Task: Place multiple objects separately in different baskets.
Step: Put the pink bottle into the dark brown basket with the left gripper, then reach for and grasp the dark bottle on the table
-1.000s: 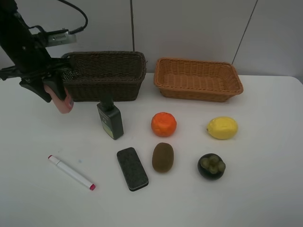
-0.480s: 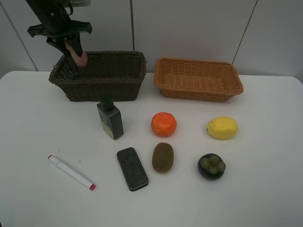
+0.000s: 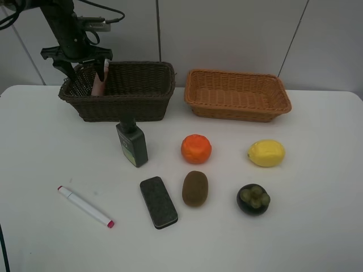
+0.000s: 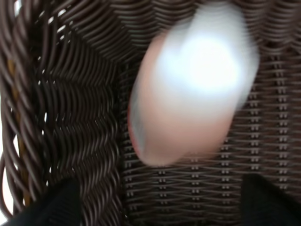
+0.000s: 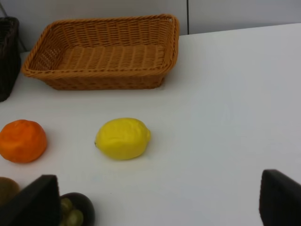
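The left hand [image 3: 84, 63] hangs over the near-wall end of the dark basket [image 3: 130, 107], its fingers spread wide and gripping nothing. Right under it the pink bottle [image 3: 100, 84] sits inside that basket, tilted and clear of the end wall. In the wrist view the bottle is a blur between the two fingertips, and neither one touches it.

Below the hand and out on the bench [image 3: 317, 226], the green bottle [image 3: 132, 144] stands upright just in front of the dark basket. Farther from the hand lie the eraser [image 3: 159, 202] and the marker [image 3: 85, 207], with the kiwi [image 3: 195, 188] beside the eraser and the orange [image 3: 196, 149] just beyond the kiwi.

The right hand [image 5: 155, 202] is spread wide too, with nothing between its fingers. It hovers above bare bench. The lemon [image 5: 122, 138] lies ahead of it, the tan basket [image 5: 101, 52] stands farther ahead, and the mangosteen [image 5: 75, 212] sits close by one fingertip.
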You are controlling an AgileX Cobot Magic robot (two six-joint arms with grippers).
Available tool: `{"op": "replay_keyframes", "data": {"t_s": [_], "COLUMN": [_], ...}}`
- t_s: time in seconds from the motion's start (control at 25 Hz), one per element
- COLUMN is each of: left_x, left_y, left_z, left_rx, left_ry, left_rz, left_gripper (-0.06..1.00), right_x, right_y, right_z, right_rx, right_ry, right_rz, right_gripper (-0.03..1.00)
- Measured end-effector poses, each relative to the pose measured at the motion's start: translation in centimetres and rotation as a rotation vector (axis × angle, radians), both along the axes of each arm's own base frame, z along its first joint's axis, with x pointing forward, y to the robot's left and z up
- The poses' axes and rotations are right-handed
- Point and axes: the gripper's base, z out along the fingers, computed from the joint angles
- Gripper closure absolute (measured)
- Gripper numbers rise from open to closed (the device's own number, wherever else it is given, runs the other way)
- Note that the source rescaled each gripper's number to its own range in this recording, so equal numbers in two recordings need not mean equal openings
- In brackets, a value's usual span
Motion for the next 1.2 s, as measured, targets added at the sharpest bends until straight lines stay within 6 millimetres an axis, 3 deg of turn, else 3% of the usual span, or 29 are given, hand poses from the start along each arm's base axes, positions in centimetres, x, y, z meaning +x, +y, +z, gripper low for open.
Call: {"op": "replay_keyframes", "data": {"t_s": [0.16,0.32,0.48,0.68,0.88,1.0,1.2], "left_x": [-0.2,-0.1,-1.5,-6.0,-11.6,-14.2,-16.7], "left_y": [0.0,-0.7,-1.6,-2.6,-4.3,-5.4,-8.0], "left_z": [1.3,4.7,8.3,10.5,11.1,11.5,10.2], "left_rx": [-0.011,-0.103,-0.22,-0.223,-0.202,-0.228,-0.269], "left_ry": [0.034,-0.045,-0.085,-0.034,0.05,0.086,0.183], "left_rz": [0.04,0.039,-0.019,-0.136,-0.205,-0.126,0.084], "left_gripper": [-0.02,-0.02,-0.02,-0.02,-0.02,-0.02,-0.02], "right_x": [0.0,0.0,0.0,0.0,0.0,0.0,0.0], "right_y": [0.0,0.0,0.0,0.0,0.0,0.0,0.0], "right_z": [0.0,0.0,0.0,0.0,0.0,0.0,0.0], "right_rx": [0.0,0.0,0.0,0.0,0.0,0.0,0.0], "right_ry": [0.0,0.0,0.0,0.0,0.0,0.0,0.0], "right_rz": [0.0,0.0,0.0,0.0,0.0,0.0,0.0], "right_gripper": [-0.03,-0.03,-0.03,-0.03,-0.03,-0.03,-0.03]}}
